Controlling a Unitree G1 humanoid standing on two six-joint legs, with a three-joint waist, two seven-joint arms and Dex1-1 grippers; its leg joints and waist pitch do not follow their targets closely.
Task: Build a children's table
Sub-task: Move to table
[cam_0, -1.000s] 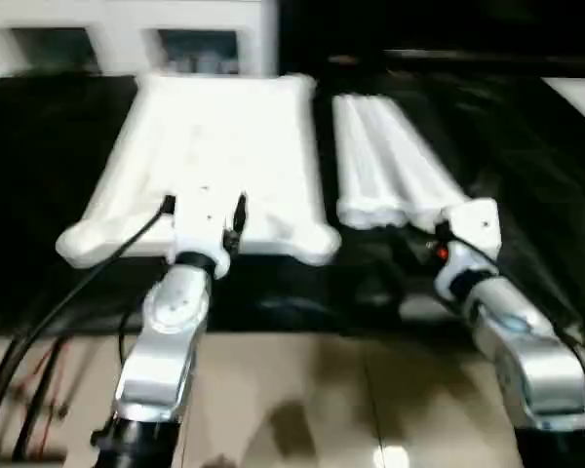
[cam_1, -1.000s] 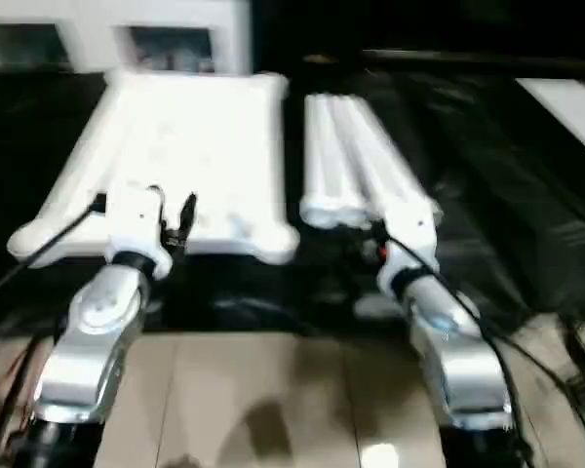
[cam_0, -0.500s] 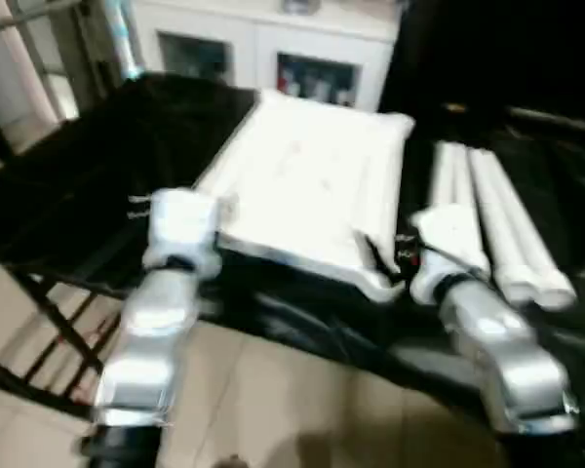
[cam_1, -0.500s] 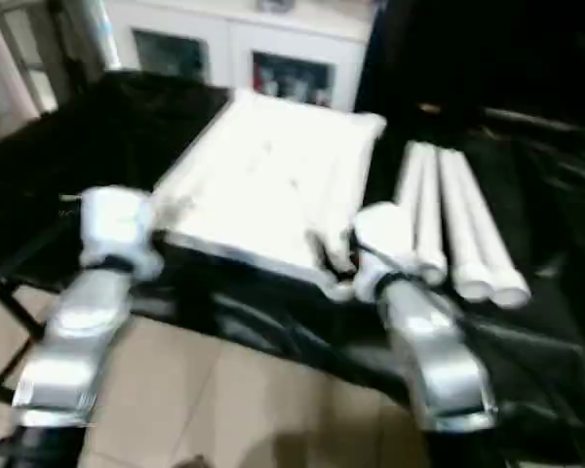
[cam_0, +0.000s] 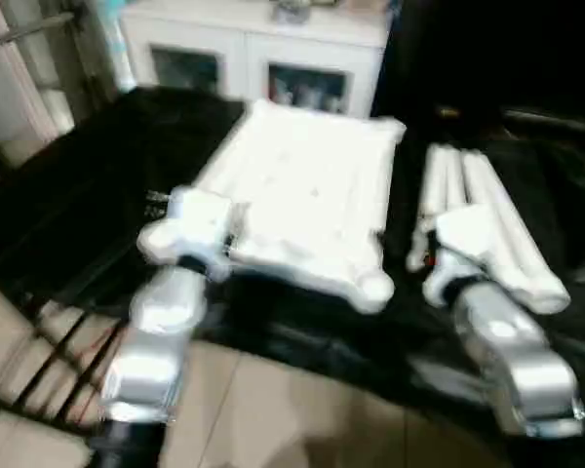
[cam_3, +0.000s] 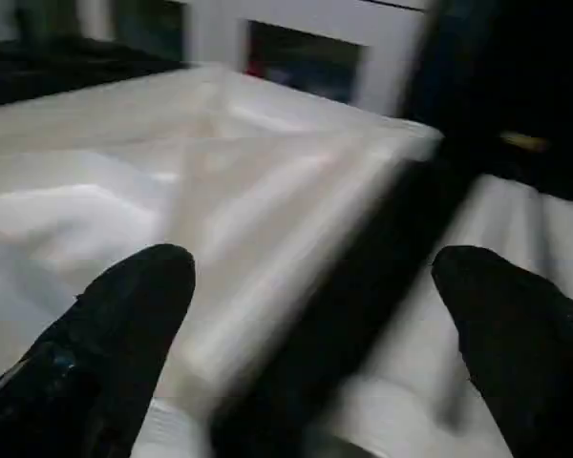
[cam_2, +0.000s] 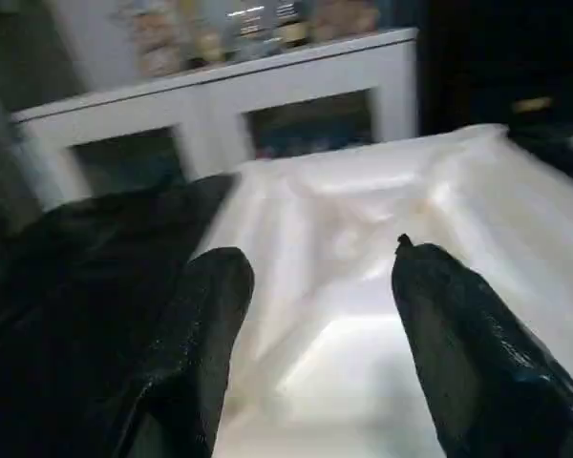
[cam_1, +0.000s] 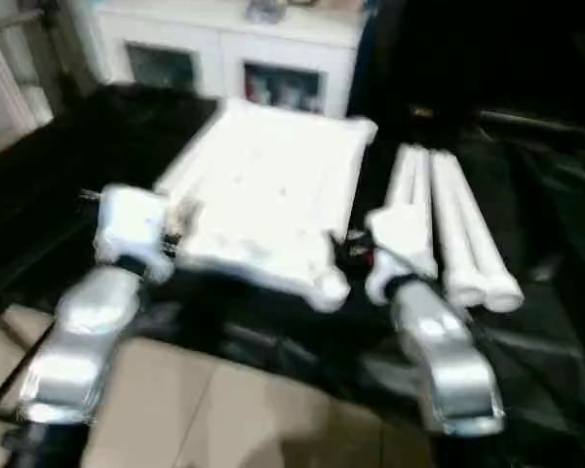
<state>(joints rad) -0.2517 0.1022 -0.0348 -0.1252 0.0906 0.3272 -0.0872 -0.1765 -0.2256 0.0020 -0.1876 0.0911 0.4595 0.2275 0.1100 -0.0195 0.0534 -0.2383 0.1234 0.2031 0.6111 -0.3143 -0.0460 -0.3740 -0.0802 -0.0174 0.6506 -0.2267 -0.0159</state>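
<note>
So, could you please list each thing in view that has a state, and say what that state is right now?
Tabletop: lying flat on the black-draped work table, no legs fitted.
Legs: loose, lying side by side in a bundle beside the tabletop.
Left end effector: open, holding nothing, at the tabletop's near corner.
Right end effector: open wide, holding nothing, over the gap between tabletop and legs.
Cabinet: doors closed.

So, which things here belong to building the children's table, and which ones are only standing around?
Belong to the job:
- white tabletop
- bundle of white legs

Just around:
- black-draped work table
- white cabinet behind it
</note>
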